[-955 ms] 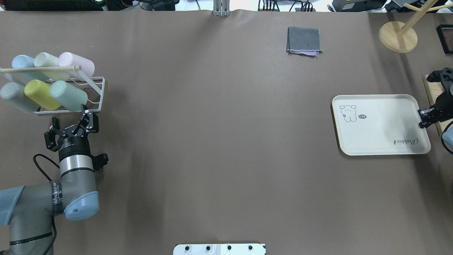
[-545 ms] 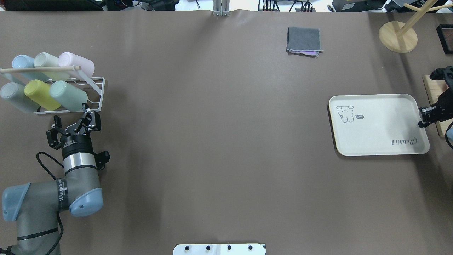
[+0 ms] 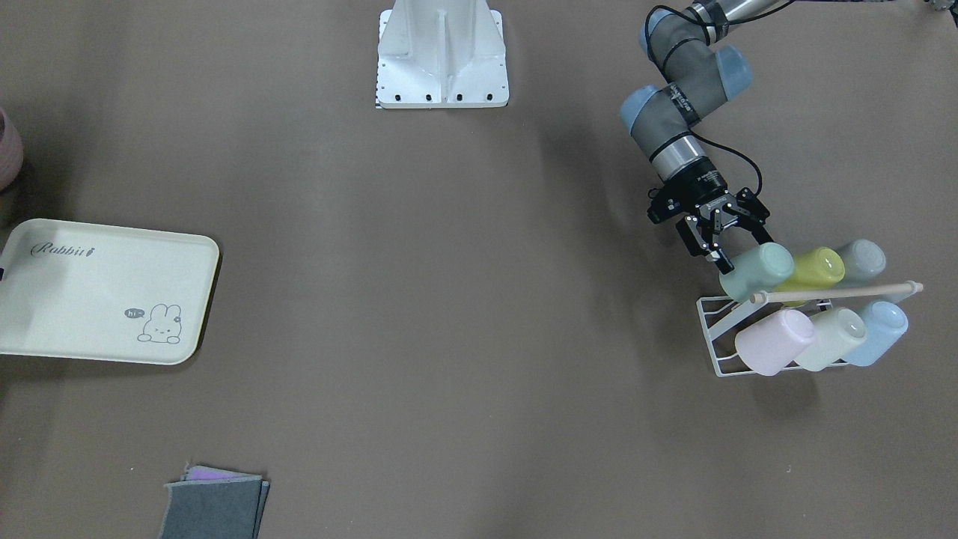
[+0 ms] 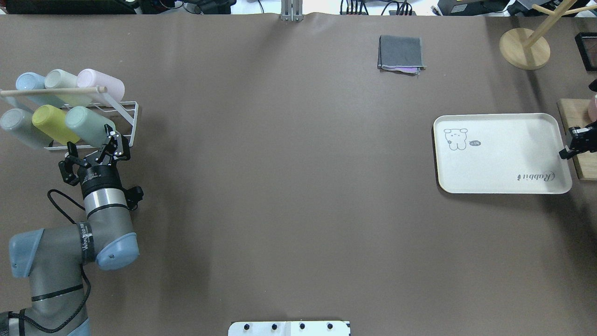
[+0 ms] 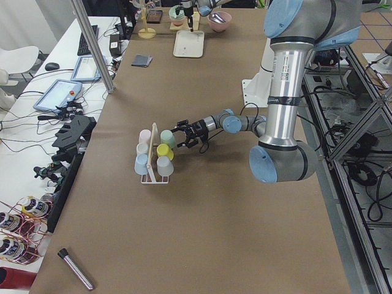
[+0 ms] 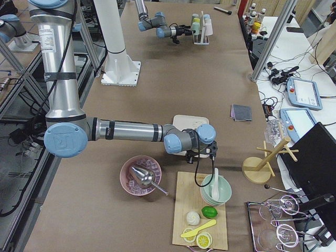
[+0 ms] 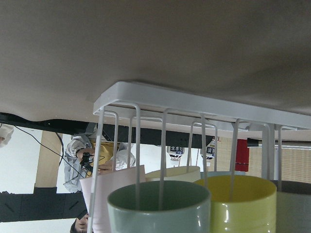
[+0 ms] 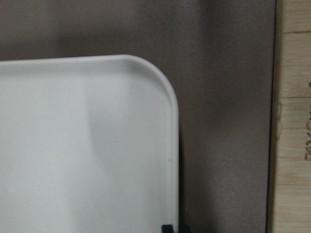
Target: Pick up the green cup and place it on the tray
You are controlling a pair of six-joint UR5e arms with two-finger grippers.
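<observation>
The left pincer (image 4: 93,145), released and spread wide, hangs just beside the green cup (image 4: 88,125) on the wire rack (image 4: 130,116); far across the worktop (image 4: 280,186), the right pincer (image 4: 570,148) is clenched on the rim of the tray (image 4: 503,158).

Overhead and front views face oppositely, sharing the tray (image 4: 503,158).

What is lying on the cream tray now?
No object lies on the tray; only its bunny drawing and Rabbit script show. The right gripper at its rim hides a small bit there.
</observation>
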